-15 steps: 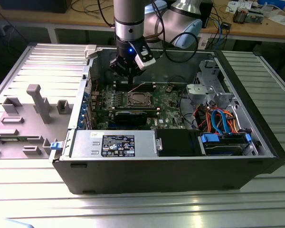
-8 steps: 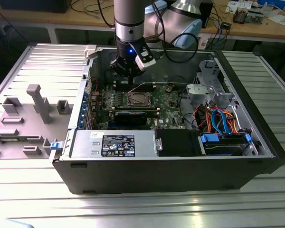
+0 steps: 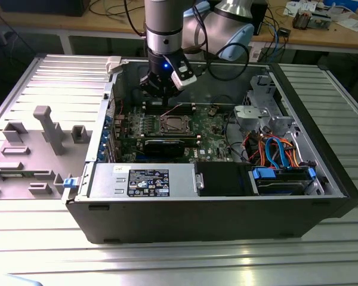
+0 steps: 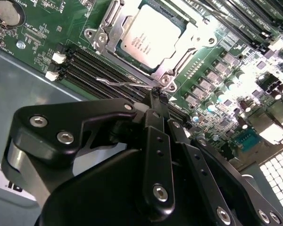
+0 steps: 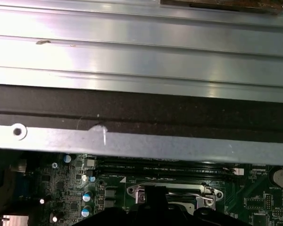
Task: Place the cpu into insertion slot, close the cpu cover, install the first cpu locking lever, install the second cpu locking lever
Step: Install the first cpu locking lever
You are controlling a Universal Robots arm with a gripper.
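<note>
A: Seated in the socket already — cpu [image 4: 148,35], silver top, upper centre of the second wrist view, framed by the closed cpu cover [image 4: 191,44].

B: And the gripper [image 4: 155,101]?

A: Just below, jaws pressed together over a thin wire locking lever [image 4: 120,83]. Lever lying sideways along the socket's lower edge, pointing left, tip away from the jaws.

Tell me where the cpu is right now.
The cpu sits in its socket on the green motherboard, framed by the cpu cover; in the exterior view it lies mid-case, just below the gripper.
</note>
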